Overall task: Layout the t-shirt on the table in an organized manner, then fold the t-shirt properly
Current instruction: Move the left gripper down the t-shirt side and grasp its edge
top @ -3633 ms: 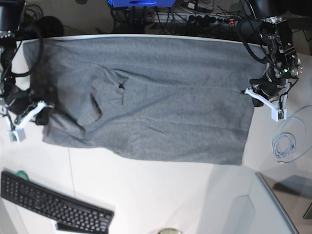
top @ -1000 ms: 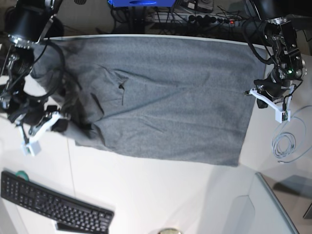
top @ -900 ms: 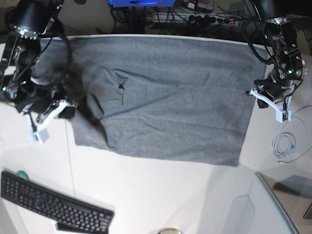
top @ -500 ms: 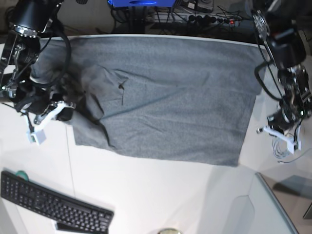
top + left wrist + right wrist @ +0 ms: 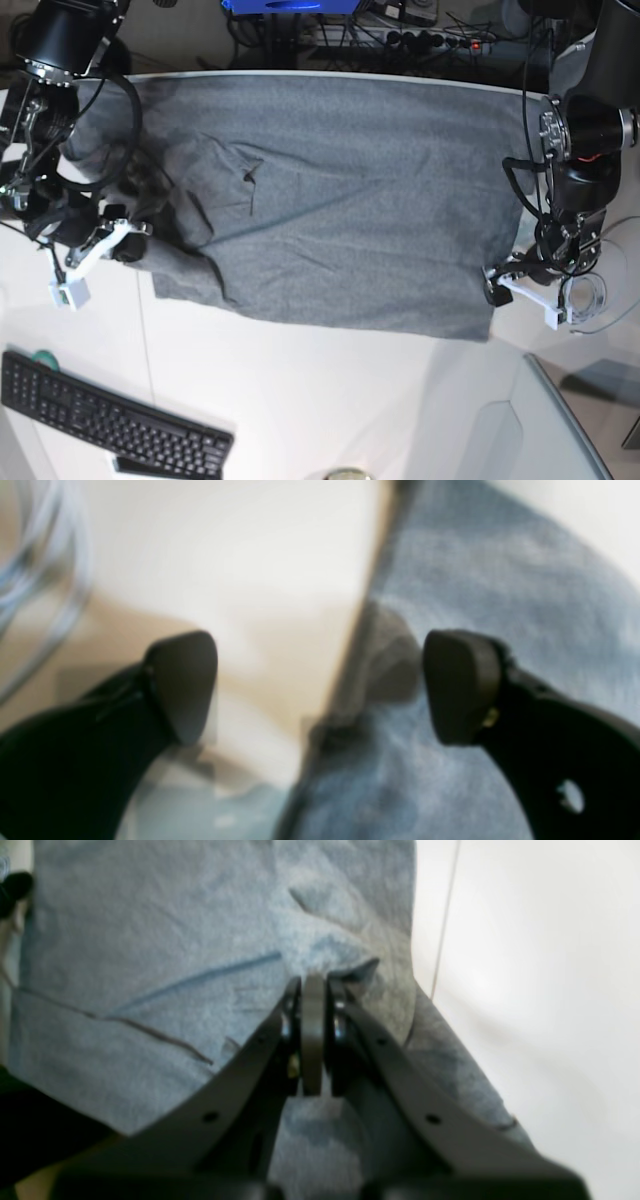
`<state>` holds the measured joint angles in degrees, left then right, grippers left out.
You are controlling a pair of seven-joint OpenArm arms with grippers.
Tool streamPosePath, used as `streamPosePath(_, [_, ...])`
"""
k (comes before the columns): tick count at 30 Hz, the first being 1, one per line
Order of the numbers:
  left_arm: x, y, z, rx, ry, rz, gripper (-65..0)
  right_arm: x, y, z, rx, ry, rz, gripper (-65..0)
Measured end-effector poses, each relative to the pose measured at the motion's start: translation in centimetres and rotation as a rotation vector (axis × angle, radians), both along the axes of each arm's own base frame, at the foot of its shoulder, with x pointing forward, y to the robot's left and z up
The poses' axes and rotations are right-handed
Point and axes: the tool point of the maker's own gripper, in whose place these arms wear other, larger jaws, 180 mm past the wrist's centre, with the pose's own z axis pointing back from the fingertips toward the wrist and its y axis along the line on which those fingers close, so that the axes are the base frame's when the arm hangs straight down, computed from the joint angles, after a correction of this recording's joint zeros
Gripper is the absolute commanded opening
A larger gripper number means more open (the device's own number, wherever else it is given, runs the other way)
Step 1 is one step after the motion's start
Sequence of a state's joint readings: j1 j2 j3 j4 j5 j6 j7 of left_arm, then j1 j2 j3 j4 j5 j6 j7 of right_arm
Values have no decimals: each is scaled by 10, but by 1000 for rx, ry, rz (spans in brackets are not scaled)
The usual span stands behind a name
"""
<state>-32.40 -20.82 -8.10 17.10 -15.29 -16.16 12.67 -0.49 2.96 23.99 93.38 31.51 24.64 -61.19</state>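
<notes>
The white table [image 5: 320, 410] is carrying the grey t-shirt [image 5: 340, 200], which is lying spread across its far half. The right gripper [image 5: 312, 1035] is pinching a fold of cloth at the shirt's edge, jaws pressed together. The left gripper [image 5: 320, 685] is down at the table with jaws wide apart, straddling the shirt's opposite edge, holding nothing.

The left gripper [image 5: 320, 690] hangs low with its jaws spread wide. The right gripper [image 5: 312, 1035] has its jaws pressed together, its arm bent.
</notes>
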Motion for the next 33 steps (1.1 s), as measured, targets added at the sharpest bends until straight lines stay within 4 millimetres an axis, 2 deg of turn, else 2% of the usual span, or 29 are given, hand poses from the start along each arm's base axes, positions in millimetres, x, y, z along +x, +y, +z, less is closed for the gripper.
streamPosePath(4, [3,-5,0,11,-24,7,-82,0,0,0,1,0,-1,-644])
streamPosePath(9, [14,-34,-1,-28,-49,-25,-82,0,0,0,1,-1,-1,-644])
streamPosePath(11, [16,-39,-1,-35,-53,-28,-110,0,0,0,-1,0,-1,-644])
streamPosePath(12, [16,-41,-2,-37,-53,-30,-145,0,0,0,-1,-1,-1,-644])
streamPosePath(14, [17,-43,-2,-42,-53,-30,-270,0,0,0,0,-1,-1,-644])
streamPosePath(18, [11,-43,-6,-57,-44,-16,-638,0,0,0,0,0,0,-644])
streamPosePath(23, [14,-46,0,-31,-35,-63,-650,1,0,0,0,-1,-1,-644])
streamPosePath(28, [17,-58,32,10,-36,-163,-650,3,0,1,-2,-5,0,-644])
streamPosePath(30, [15,-62,47,41,-37,-203,-650,3,0,1,0,-3,1,-644])
streamPosePath(33, [-6,-66,50,41,44,-218,-650,2,0,0,-2,-1,1,-644])
